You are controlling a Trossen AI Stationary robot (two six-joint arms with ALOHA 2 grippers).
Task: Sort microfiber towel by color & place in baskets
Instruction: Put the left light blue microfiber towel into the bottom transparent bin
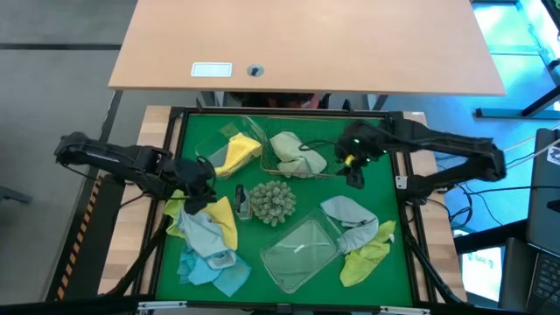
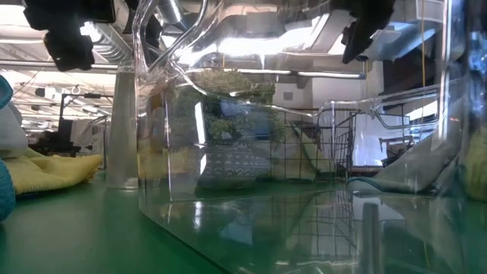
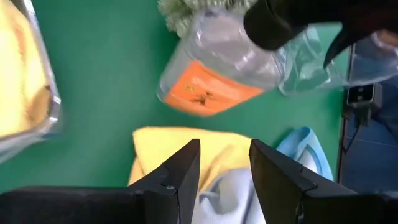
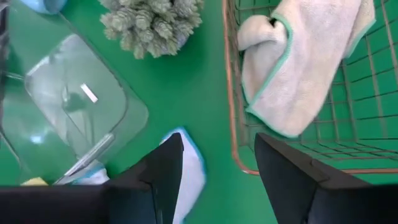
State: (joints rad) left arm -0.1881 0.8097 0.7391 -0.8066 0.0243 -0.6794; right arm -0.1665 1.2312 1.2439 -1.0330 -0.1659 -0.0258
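A: Left gripper?
B: Over the towel heap at the left of the green surface. Fingers parted, nothing between them, poised above a yellow towel with a light blue one beside it.

A: Right gripper?
B: Just beside the wire basket, at its right edge. Fingers partly open, holding nothing.

A: Contents of the wire basket?
B: One pale lime towel, bunched, green-edged. Only part of the mesh visible from the right wrist.

A: Other baskets?
B: Clear tub at the far left with a yellow towel inside, rim hard to trace through the plastic. Second clear tub near the front, tilted; cannot tell whether anything sits inside.

A: Loose cloths?
B: Left heap of yellow and light blue, overlapping, count unclear. Right heap of a grey-blue towel over a lime-yellow one.

A: Centre?
B: Spiky grey-green ball, with a clear bottle bearing an orange label just beside it, topped by a black spray trigger head in the left wrist view.

A: Low view?
B: Mostly blocked by a clear tub wall; everything behind warped by reflections.
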